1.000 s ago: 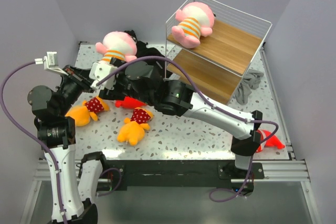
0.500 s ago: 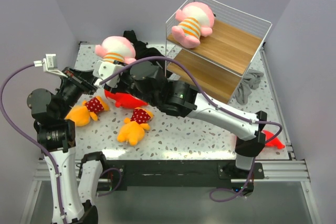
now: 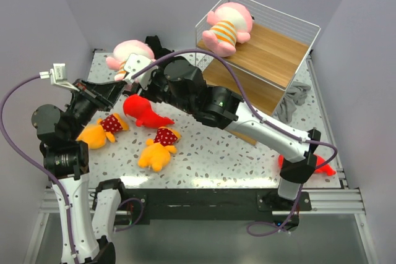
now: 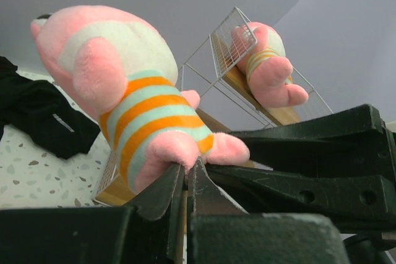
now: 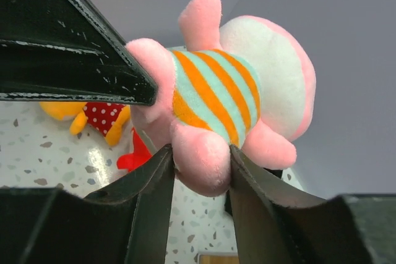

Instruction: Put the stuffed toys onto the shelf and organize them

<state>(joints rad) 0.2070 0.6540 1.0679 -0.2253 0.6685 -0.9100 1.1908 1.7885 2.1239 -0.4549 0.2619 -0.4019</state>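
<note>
One pink striped toy (image 3: 228, 26) lay on the shelf (image 3: 281, 51) top board. Your right jaws grasped the second pink toy (image 5: 216, 103) above the counter (image 3: 210, 153); left jaws were clenched at its foot. Four other toys (image 3: 158, 146) awaited placement.

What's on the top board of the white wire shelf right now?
One pink plush toy in an orange-striped shirt lies there. The lower boards are partly covered.
</note>
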